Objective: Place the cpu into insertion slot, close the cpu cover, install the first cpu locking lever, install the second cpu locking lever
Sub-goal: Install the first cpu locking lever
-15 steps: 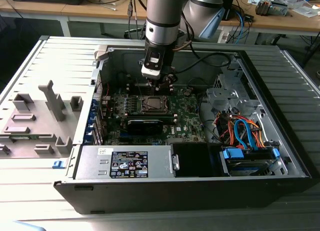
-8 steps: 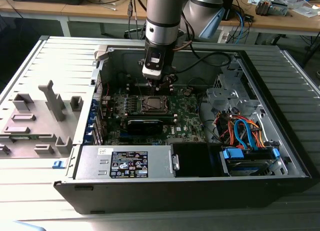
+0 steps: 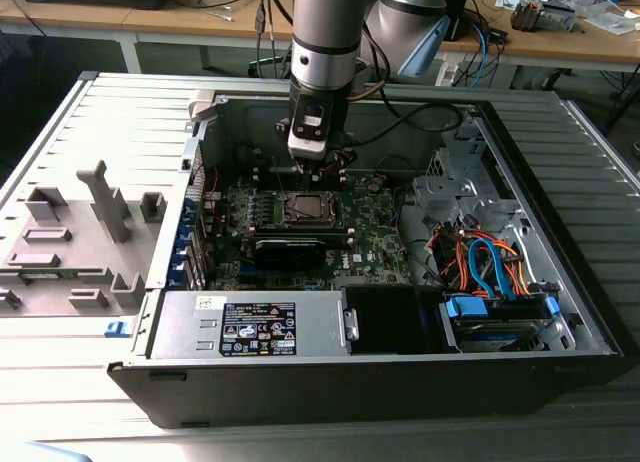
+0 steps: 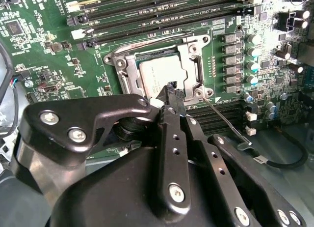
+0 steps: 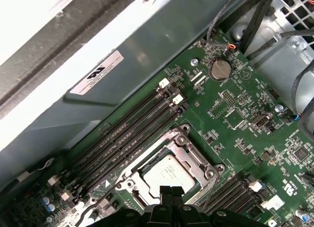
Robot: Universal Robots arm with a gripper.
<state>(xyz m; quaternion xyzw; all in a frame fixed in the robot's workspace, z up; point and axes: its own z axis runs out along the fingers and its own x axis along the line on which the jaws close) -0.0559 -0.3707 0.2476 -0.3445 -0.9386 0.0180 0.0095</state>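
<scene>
Jaws of the black gripper (image 4: pixel 170 88) sat together over one edge of the silver-grey square cpu (image 4: pixel 158 72), framed by the thin silver cpu cover (image 4: pixel 128 74).

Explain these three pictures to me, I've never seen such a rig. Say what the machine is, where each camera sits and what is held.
The machine is one robot arm ending in a black two-fingered gripper. The exterior view shows from outside an open black computer case lying on its side, the arm reaching into it. Both wrist views come from cameras riding on the arm, looking past the fingers at the green circuit board. On it is a small square socket with a silver metal rim. A flat square chip with a silver-grey top lies in it, and a thin silver metal frame lies flat around the chip. A thin wire lever sticks out beside the socket. The fingers are shut over the chip's edge, holding nothing.
</scene>
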